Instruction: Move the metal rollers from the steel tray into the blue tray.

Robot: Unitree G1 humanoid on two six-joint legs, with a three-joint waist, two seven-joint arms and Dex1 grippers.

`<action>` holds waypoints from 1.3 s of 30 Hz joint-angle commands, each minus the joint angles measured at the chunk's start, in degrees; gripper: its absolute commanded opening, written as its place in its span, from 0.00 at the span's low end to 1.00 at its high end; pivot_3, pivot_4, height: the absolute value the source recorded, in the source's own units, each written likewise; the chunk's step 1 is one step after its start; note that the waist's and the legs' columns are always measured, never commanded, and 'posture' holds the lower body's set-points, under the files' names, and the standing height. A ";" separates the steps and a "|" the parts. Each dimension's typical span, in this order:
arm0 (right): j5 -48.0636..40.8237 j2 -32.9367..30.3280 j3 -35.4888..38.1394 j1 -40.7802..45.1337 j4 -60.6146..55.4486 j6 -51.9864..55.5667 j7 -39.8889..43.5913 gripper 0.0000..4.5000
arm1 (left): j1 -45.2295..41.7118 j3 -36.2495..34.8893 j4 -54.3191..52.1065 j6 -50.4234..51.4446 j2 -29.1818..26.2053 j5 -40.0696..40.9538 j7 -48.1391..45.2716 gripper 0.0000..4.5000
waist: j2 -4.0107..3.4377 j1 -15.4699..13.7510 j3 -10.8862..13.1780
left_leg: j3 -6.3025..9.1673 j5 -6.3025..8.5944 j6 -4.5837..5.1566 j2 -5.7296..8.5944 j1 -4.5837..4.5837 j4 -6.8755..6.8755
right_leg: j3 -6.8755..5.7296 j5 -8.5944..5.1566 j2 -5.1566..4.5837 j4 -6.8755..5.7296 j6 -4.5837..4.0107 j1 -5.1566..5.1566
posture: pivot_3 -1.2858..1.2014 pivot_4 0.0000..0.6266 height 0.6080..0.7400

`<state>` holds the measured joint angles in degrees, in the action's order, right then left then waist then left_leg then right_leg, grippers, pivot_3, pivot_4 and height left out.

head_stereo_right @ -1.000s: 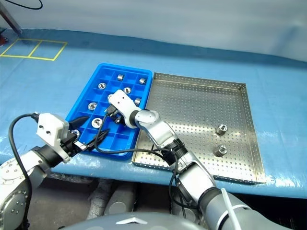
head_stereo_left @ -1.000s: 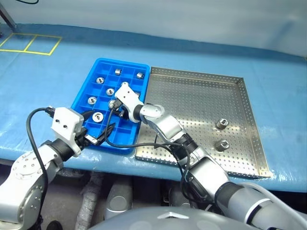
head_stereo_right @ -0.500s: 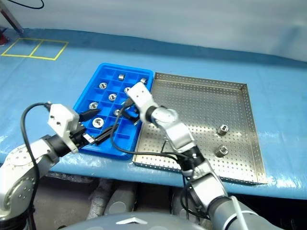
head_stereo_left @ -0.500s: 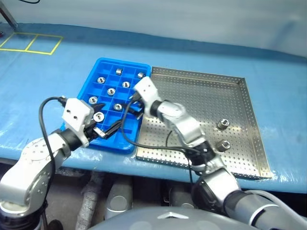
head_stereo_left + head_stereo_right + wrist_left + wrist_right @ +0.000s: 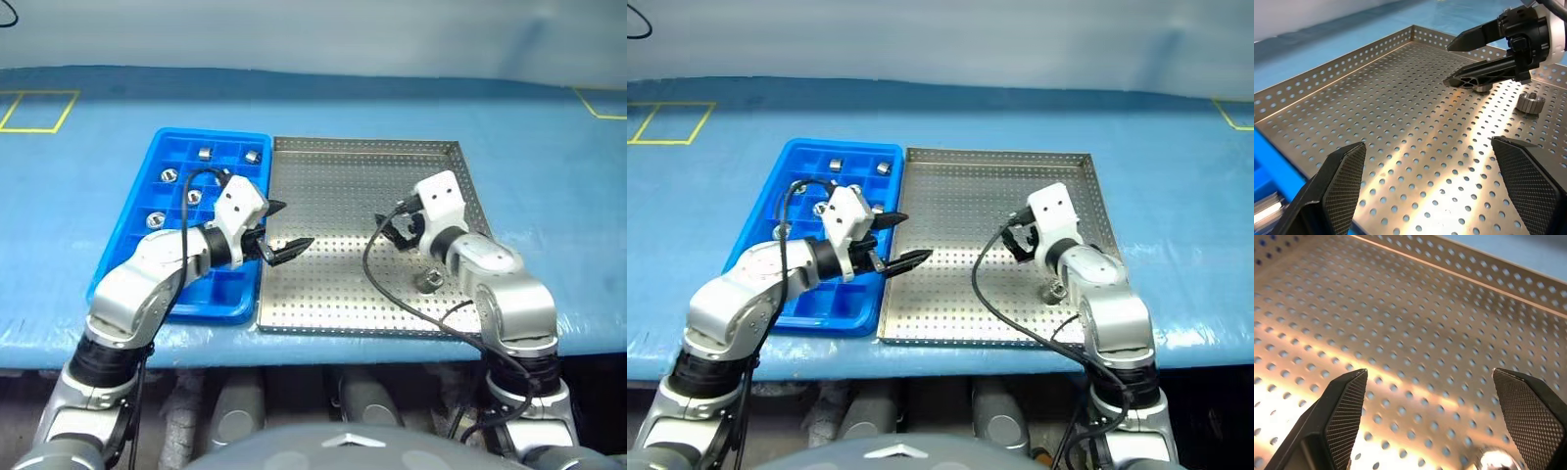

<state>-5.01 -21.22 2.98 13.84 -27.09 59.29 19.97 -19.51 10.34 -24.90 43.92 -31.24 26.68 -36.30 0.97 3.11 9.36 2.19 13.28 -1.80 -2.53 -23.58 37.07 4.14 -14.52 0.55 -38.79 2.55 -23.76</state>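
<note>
Two rollers (image 5: 1530, 102) left in steel tray (image 5: 333, 186); several in blue tray (image 5: 132, 245); both jaws apart.

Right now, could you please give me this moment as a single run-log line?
left gripper: open, empty, over steel tray | right gripper: open, empty, over a metal roller | second roller: on steel tray | blue tray: holds several rollers

I saw my right gripper's (image 5: 1432, 426) fingers spread wide over the steel tray's (image 5: 1415, 328) perforated floor, a shiny roller (image 5: 1493, 461) just beside one finger.
</note>
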 commanded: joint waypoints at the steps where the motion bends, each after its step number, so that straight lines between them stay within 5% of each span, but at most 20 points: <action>1: -1.49 -0.32 3.68 0.04 -0.96 3.74 -0.94 0.96 | -2.60 3.36 1.09 -2.22 1.13 -1.39 -2.78 1.00 | 0.00 0.79 0.00 | -0.01 0.00 0.00 0.00 0.00 0.01 | 0.01 0.00 0.00 0.00 0.01 0.00 | 0.48 0.24 1.00; 24: -4.18 1.15 7.09 2.15 9.67 5.35 -4.92 0.96 | -1.27 4.02 -0.44 -1.67 1.35 -2.31 -5.02 1.00 | 0.00 1.63 0.00 | -0.06 0.00 0.01 0.02 0.02 0.06 | 0.11 0.03 0.01 -0.03 0.11 0.01 | 0.49 0.24 1.00; 28: -4.19 1.40 6.55 2.78 11.63 2.68 -5.58 0.76 | -1.06 3.78 -0.56 -1.68 1.39 -2.32 -4.78 1.00 | 0.00 1.51 0.00 | -0.08 0.00 0.01 0.02 0.01 0.07 | 0.12 0.04 0.01 -0.03 0.13 0.01 | 0.50 0.24 1.00; 33: -4.69 1.44 6.25 3.29 11.90 2.09 -6.05 0.39 | -0.82 3.49 -0.70 -1.77 1.33 -2.33 -4.58 1.00 | 0.00 1.32 0.00 | -0.08 0.00 0.01 0.02 0.01 0.07 | 0.12 0.04 0.01 -0.03 0.13 0.01 | 0.50 0.24 1.00; 39: -7.54 0.35 1.68 3.73 3.87 1.50 -1.92 0.38 | 0.87 0.95 -2.43 -1.61 0.81 -1.33 -3.61 1.00 | -0.04 1.35 0.02 | -0.08 0.00 0.01 0.02 0.01 0.07 | 0.13 0.04 0.01 -0.04 0.13 0.00 | 0.50 0.24 1.00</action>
<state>-10.70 -20.40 6.33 16.36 -17.42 62.59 16.09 -18.79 13.58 -24.02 42.88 -29.98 24.87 -40.40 0.93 4.46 9.38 2.10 13.28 -1.79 -2.52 -23.57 37.13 4.29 -14.48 0.56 -38.83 2.67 -23.77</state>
